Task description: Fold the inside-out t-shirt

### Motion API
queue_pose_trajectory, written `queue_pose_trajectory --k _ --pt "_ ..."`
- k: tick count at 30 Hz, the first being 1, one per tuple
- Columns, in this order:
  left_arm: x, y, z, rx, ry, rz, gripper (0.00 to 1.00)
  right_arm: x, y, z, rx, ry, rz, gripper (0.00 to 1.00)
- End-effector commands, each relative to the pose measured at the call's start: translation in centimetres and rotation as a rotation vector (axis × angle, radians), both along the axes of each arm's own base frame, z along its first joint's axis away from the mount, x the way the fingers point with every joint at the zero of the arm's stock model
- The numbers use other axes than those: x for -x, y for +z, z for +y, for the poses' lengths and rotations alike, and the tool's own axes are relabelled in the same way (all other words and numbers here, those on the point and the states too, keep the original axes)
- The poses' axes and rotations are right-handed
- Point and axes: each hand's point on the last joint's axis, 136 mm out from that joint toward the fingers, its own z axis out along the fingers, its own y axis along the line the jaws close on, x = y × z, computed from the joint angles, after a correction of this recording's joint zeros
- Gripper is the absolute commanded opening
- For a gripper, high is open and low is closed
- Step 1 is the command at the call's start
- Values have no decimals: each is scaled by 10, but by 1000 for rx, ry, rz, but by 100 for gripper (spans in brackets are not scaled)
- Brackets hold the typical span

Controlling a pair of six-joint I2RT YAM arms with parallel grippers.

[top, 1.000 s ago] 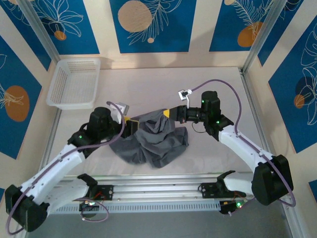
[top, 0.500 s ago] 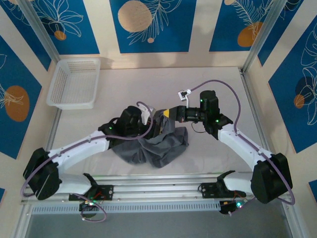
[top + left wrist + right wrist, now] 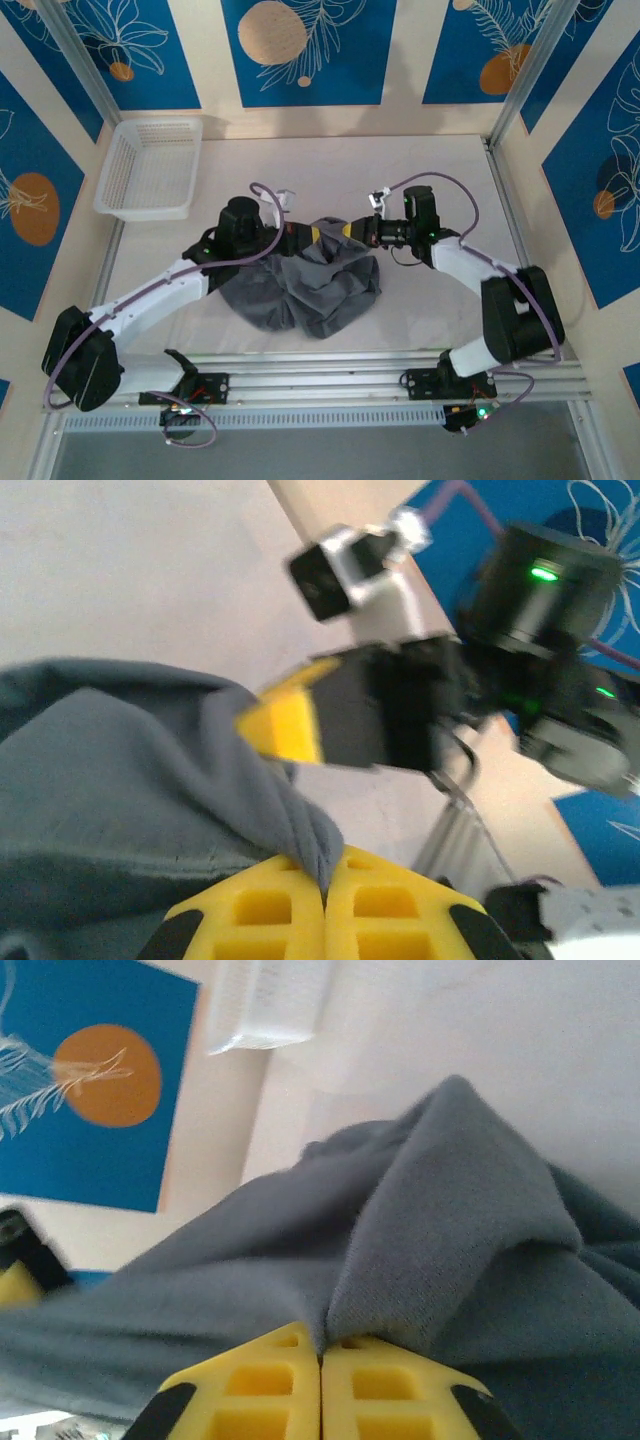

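The inside-out t-shirt (image 3: 312, 288) is a slate-grey crumpled heap in the middle of the table, seen in the top view. My left gripper (image 3: 316, 235) reaches in from the left at the heap's far edge. In the left wrist view its yellow fingers (image 3: 250, 915) are shut on a raised fold of the t-shirt (image 3: 120, 770). My right gripper (image 3: 342, 230) faces it from the right, tip close to tip. In the right wrist view its yellow fingers (image 3: 390, 1380) are pressed together with a ridge of the t-shirt (image 3: 450, 1210) pinched between them.
A white mesh basket (image 3: 150, 170) stands at the back left of the white table (image 3: 300, 165). A metal rail (image 3: 320, 365) runs along the near edge between the arm bases. Patterned walls and metal posts close in the sides and the back.
My left arm swung from the heap's left side to its far edge, and its gripper closed on a fold beside the right gripper. The right arm's elbow drew in.
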Motion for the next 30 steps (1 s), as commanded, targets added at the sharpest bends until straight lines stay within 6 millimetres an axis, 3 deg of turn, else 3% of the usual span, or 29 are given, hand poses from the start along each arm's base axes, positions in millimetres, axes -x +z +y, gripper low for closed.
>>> queue_pose_trajectory --k 1,4,9,13,15,19,23,26,27,28,30 --pt "25 41 -7 130 -138 -7 0 -9 -8 -18 60 -61 65 21" --pt "24 34 -4 78 -122 -9 0 0 13 -25 75 -96 -23 35" --pt "18 30 -9 68 -132 6 0 28 46 -40 169 -240 -304 36" --pt "14 30 -14 74 -142 22 0 64 67 -13 295 -184 -739 35" --pt "13 32 -15 78 -144 22 0 72 67 0 363 -146 -886 37" --pt "14 36 -15 86 -148 20 0 59 57 23 527 -71 -1000 41" --pt "16 39 -12 85 -140 14 0 11 42 14 812 -210 -1133 53" --pt "18 39 -8 80 -125 7 0 0 36 28 859 -145 -1191 55" --pt "18 40 -7 79 -123 5 0 0 35 33 842 -133 -1190 53" --pt "19 39 -7 74 -124 4 0 1 37 37 814 -130 -1188 43" --pt "16 33 -1 15 -99 1 0 7 45 43 756 -117 -1174 16"
